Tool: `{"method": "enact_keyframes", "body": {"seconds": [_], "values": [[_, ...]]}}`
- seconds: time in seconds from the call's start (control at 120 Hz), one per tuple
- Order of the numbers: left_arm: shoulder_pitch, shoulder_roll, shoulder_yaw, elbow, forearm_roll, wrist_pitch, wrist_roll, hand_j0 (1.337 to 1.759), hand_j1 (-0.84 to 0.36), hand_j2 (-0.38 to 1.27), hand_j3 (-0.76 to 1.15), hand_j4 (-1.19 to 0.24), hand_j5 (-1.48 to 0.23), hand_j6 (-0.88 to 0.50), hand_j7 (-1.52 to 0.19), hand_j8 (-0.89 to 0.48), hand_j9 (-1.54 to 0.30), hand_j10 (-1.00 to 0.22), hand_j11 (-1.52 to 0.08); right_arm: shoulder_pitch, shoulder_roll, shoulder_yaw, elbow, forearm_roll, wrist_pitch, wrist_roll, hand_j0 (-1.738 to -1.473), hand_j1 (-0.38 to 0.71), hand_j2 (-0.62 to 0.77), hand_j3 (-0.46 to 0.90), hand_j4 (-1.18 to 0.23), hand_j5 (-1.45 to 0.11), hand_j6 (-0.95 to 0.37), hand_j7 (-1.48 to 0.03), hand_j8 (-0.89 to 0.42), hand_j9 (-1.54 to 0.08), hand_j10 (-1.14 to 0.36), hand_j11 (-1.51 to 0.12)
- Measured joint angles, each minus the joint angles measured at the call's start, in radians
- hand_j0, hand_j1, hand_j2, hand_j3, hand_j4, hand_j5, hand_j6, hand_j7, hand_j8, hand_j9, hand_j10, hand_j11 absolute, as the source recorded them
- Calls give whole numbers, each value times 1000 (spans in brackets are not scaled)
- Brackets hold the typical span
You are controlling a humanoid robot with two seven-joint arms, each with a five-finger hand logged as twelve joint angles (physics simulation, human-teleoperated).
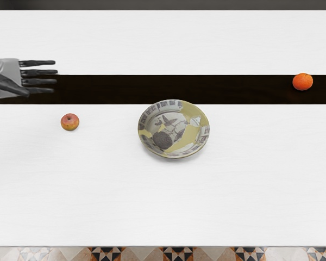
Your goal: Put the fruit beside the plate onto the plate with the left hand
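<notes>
A white table (pixel 163 206), crossed by a dark band (pixel 125 89), is laid with a plate (pixel 174 129) at its middle. An apple (pixel 70 122) is set left of the plate, apart from it. It is probably the fruit meant, since the orange (pixel 302 81) lies far to the plate's right. The left hand (pixel 24 76) is held empty, fingers (pixel 41 72) straight, farther left of the plate and beyond the apple, not yet lowered.

Nothing stands between the left hand (pixel 20 77), fingers straight and holding nothing, and the apple (pixel 70 122), which lies nearer the camera and just past its fingertips. Onward from the apple, away from the hand, bare table (pixel 106 179) runs to the plate (pixel 174 129), whose raised rim is the only barrier. The orange (pixel 302 81) sits far beyond the fingertips on the dark strip (pixel 152 89), well apart.
</notes>
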Motion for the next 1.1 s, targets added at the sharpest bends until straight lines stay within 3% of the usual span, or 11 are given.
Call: {"method": "enact_keyframes", "body": {"seconds": [0.175, 0.358, 0.475, 0.583, 0.692, 0.758, 0.892, 1.1], "values": [[-21, -40, 6, 4, 43, 0, 0, 1658, 348, -1, 0, 2, 0, 3, 0, 3, 0, 2, 0, 0, 0, 0, -1, 0, 0, 0, -1658, -327, -4, 0, -19, -24, -19, -24, -19, -24, -19, -24], [-148, -110, 3, -7, 376, 0, 0, 1658, 348, -1, 0, 0, -1, 0, -1, 0, -1, 0, -1, 0, 0, -1, -1, 0, 0, 0, -1658, -327, -4, 0, -19, -24, -19, -24, -19, -24, -19, -24], [-180, -121, 25, -82, 562, 0, 0, 1658, 346, 0, 0, -3, -3, -2, -3, -2, -3, -2, -3, 0, 0, -1, -1, 0, 0, 0, -1658, -327, -4, 0, -19, -24, -19, -24, -19, -24, -19, -24], [-349, -175, 184, -120, 641, 0, 0, 1658, 344, 1, 0, -5, -6, -5, -6, -5, -6, -5, -6, 0, 0, -1, -2, 0, 0, 0, -1658, -327, -4, 0, -19, -24, -19, -24, -19, -24, -19, -24], [-384, -220, 337, -134, 669, 1, 0, 1658, 342, 1, 0, -8, -8, -8, -8, -8, -8, -7, -8, 0, 0, -1, -2, 0, 0, 0, -1658, -327, -4, 0, -19, -24, -19, -24, -19, -24, -19, -24], [-442, -226, 419, -137, 677, 5, 0, 1658, 341, 1, 0, -9, -9, -10, -9, -9, -9, -9, -9, 0, 0, -1, -2, 0, 0, 0, -1658, -327, -4, 0, -19, -24, -19, -24, -19, -24, -19, -24], [-476, -299, 551, -140, 685, 182, 0, 1658, 339, 2, 0, -11, -11, -12, -11, -11, -11, -10, -11, 0, 0, -1, -2, 0, 0, 0, -1658, -327, -4, 0, -19, -24, -19, -24, -19, -24, -19, -24], [-452, -365, 603, -149, 877, 486, 0, 1658, 339, 2, 0, -12, -12, -13, -12, -13, -12, -11, -12, 0, 0, -1, -2, 0, 0, 0, -1658, -327, -4, 0, -19, -24, -19, -24, -19, -24, -19, -24]]}}
